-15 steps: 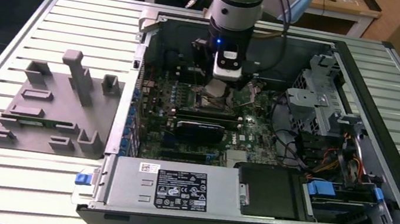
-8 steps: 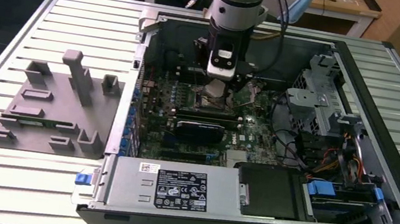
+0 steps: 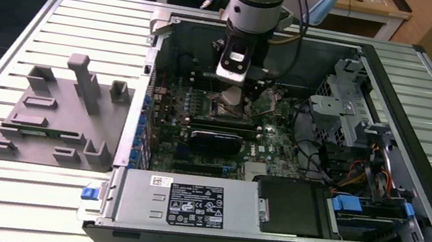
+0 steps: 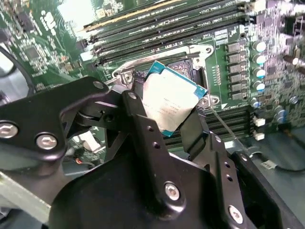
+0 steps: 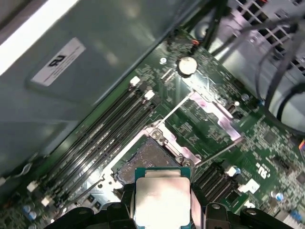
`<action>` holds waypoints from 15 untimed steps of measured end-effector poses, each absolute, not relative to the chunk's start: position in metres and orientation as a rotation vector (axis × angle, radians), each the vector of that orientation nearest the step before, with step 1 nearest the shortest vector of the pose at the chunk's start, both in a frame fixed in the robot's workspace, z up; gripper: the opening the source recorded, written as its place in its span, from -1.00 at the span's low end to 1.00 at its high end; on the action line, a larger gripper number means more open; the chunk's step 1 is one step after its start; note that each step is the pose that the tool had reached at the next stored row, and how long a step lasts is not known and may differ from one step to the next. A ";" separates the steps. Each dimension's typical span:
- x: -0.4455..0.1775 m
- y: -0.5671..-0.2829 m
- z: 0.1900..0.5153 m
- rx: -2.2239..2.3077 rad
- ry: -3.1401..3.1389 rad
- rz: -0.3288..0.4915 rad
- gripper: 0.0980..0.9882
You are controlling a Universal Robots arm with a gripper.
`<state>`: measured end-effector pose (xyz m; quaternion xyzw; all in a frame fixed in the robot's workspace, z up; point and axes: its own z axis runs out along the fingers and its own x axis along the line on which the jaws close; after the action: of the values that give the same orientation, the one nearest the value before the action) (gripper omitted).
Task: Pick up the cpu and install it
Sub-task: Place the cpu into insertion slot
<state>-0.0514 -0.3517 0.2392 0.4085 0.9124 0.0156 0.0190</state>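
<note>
Clamped by two opposite edges between the black fingers [image 4: 143, 124] of the gripper [image 4: 167, 112]: the cpu [image 4: 172, 98], a silvery top plate with a thin green border. Held close over the open socket [image 5: 148, 160] on the green motherboard [image 3: 264, 142], at upper centre of the exterior view. Around them the opened computer case [image 3: 424, 190], with power supply [image 3: 186, 203] and cables [image 3: 313, 155] inside; beside it at the exterior view's left, a grey fixture tray [image 3: 45, 115].

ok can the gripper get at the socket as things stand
Probably yes. The gripper, shut on the cpu, hangs just over the socket, whose load plate looks swung open. In the first wrist view nothing seems to lie between the cpu and the socket's bare recess.
</note>
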 end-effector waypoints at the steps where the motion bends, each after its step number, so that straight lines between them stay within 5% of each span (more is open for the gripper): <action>1: -0.051 -0.352 0.239 1.291 2.821 0.048 0.00; 15: -0.051 -0.352 0.239 1.615 2.645 0.040 0.00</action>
<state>-0.0513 -0.3516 0.2386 0.5210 0.8532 0.0130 0.0208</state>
